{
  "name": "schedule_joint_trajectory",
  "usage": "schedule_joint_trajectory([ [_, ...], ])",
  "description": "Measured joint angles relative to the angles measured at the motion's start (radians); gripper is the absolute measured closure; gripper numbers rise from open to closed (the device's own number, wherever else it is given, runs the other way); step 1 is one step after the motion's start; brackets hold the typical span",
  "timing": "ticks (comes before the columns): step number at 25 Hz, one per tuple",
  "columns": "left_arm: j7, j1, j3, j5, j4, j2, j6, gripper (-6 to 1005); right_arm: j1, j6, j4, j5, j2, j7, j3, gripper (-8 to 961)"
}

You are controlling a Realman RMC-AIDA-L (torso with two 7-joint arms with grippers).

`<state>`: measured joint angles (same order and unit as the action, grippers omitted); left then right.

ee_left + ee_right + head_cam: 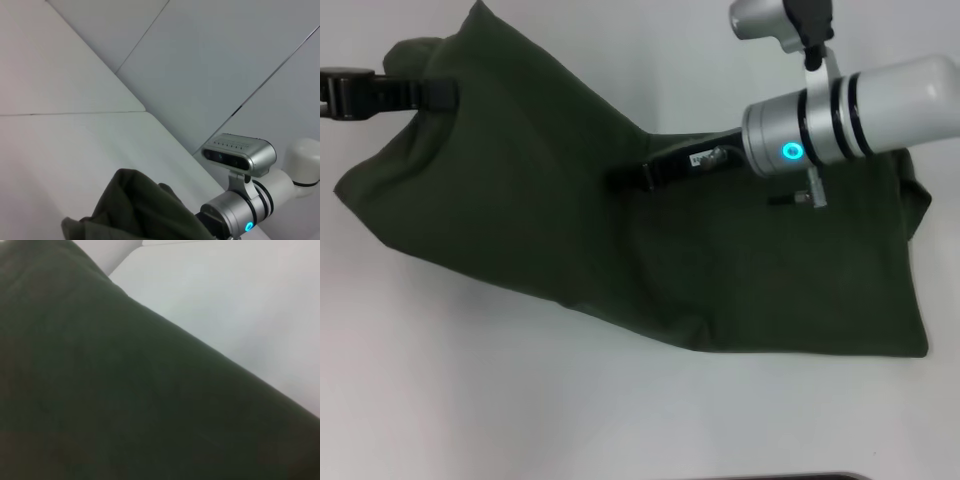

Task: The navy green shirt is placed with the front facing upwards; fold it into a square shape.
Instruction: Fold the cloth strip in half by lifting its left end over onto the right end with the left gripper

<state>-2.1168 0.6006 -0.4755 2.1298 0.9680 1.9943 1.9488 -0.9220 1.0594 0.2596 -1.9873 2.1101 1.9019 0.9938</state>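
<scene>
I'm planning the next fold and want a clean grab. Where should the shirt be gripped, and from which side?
I'd pinch the navy green shirt at its free near right corner, coming in from the right edge. That corner lies flat on the table, while the left gripper holds the raised left end and the right gripper is over the shirt's middle.

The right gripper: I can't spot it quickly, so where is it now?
In the head view the right gripper is over the middle of the navy green shirt, reaching in from the right; the left gripper holds the shirt's far-left edge.
</scene>
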Motion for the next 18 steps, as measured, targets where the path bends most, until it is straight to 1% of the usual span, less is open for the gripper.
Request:
schedule_joint_trajectory([
  [5, 0.0, 0.001, 0.0, -0.012, 0.0, -0.001, 0.002, 939, -0.037, -0.002, -0.019, 0.001, 0.002, -0.001, 0.02, 888],
  [8, 0.0, 0.0, 0.002, -0.015, 0.0, -0.001, -0.001, 938, -0.027, 0.005, -0.015, 0.012, 0.001, -0.008, 0.026, 888],
  [13, 0.0, -0.004, 0.023, -0.015, 0.0, 0.0, -0.008, 937, 0.05, 0.084, 0.021, 0.082, -0.008, -0.086, 0.026, 888],
  [18, 0.0, -0.005, 0.026, -0.015, -0.001, -0.001, -0.011, 935, 0.132, 0.179, 0.081, 0.083, -0.011, -0.1, 0.027, 888],
])
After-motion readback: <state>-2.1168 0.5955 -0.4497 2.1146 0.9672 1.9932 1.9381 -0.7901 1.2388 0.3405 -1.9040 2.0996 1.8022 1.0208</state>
